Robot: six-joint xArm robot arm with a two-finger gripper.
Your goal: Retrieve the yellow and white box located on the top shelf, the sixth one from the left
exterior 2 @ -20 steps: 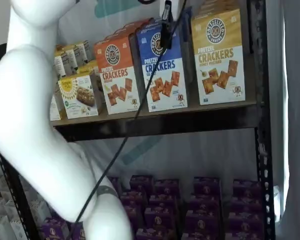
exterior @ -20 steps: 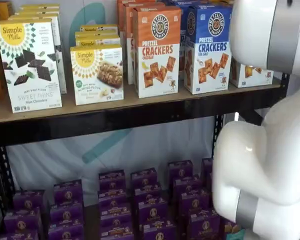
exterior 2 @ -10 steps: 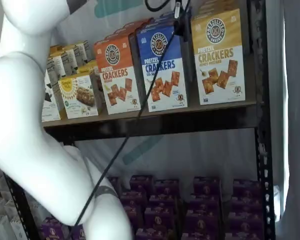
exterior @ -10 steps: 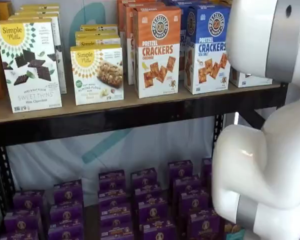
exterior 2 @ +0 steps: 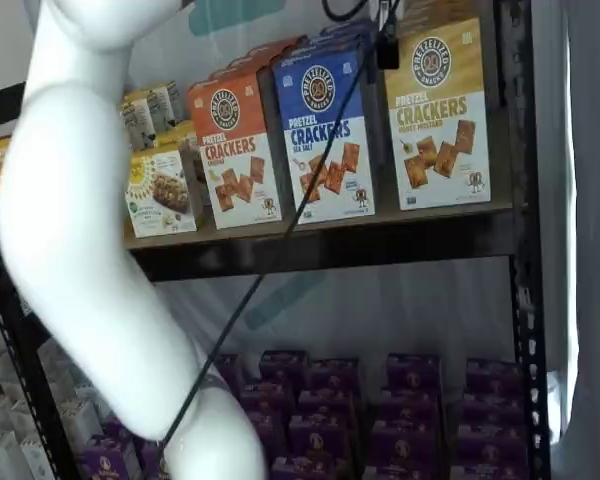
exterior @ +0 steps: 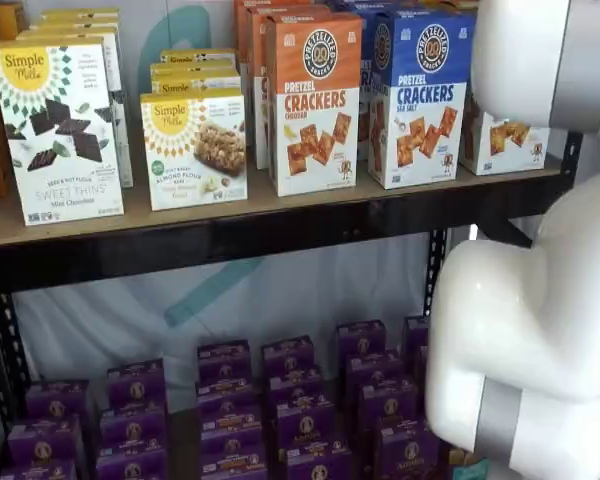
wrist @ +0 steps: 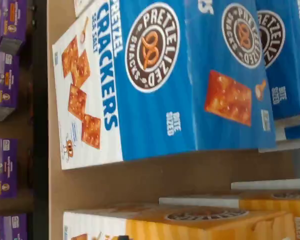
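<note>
Gripper: you see only a dark tip [exterior 2: 387, 40] hanging from the top edge in a shelf view, a cable [exterior 2: 280, 235] trailing down from it; you cannot tell whether the fingers are apart or together.
Yellow and white box: the yellow and white box [exterior 2: 437, 112] stands upright just to the right of the gripper tip, at the right end of the top shelf [exterior 2: 320, 235]; in the wrist view its yellow top [wrist: 210, 220] shows.
Blue box: the blue box [exterior 2: 324, 132] stands just left of the tip, beside your target with a gap of bare board between them.
Arm: the white arm [exterior: 540, 300] hides most of your target in a shelf view.
</note>
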